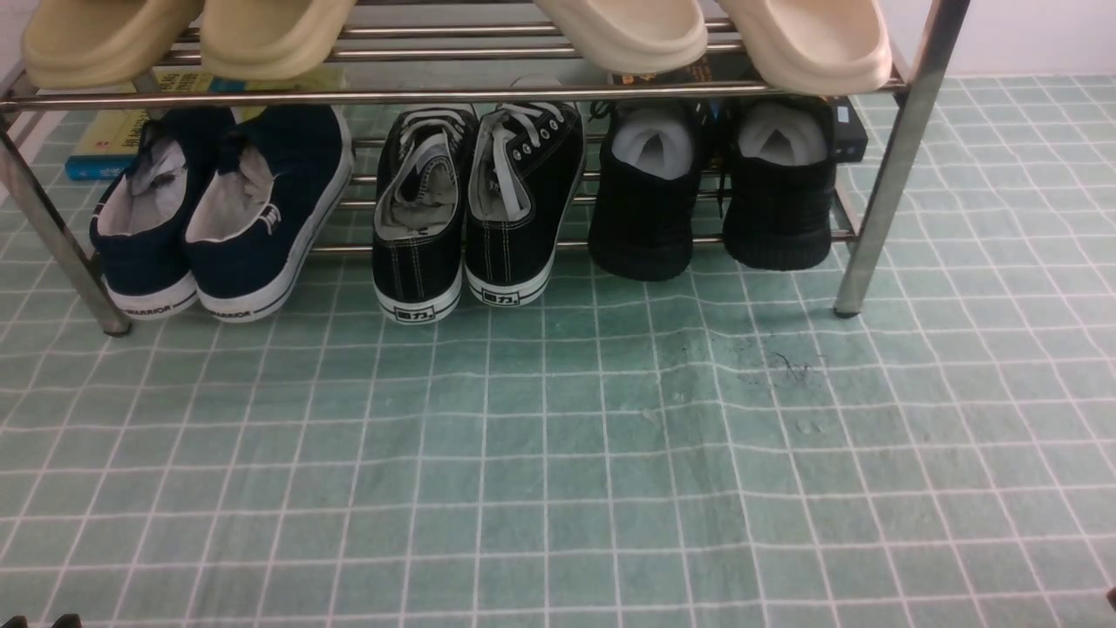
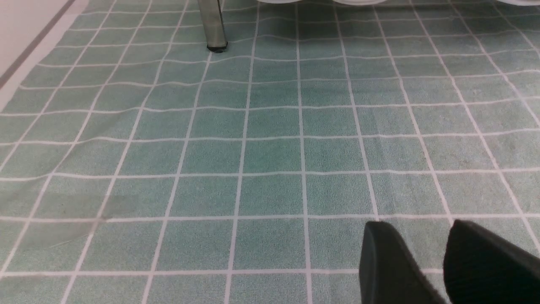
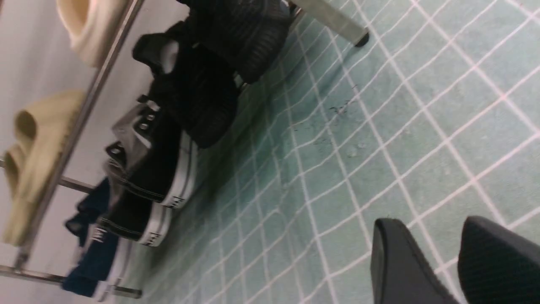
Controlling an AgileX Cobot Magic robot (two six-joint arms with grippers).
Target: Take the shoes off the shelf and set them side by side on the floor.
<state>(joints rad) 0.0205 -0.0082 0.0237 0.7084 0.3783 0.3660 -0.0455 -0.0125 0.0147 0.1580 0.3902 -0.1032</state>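
shoes [image 1: 649, 222] to be fetched, the all-black knit pair, sit on the low tier of the metal shelf [image 1: 859, 218], at its right end, heels toward the near side and toes toward the far side, so each one's long axis runs roughly near to far. from where i stand, they lie ahead of the right tool [image 3: 441, 257] and over toward the left of it, well apart from it; that arm looks the nearer, and i'd judge it the one to reach, coming in at the heels that poke out past the front of the tier. its two fingers stand spread with nothing between them. the left tool [image 2: 415, 257] is also spread with nothing in it, over the left part of the floor [image 1: 488, 471], farther from the black pair. counting up: two all-black shoes, a small gap between their heels; two canvas sneakers [image 1: 427, 218] with white soles just left of them; two navy slip-ons [image 1: 270, 209] at the left end, close against each other; four pale clogs [image 1: 806, 44] on the upper tier, in two pairs; two tools, one shelf. neither black shoe is on the floor, so the job seems at its very start, and the upper bar could get in the way of a high approach.
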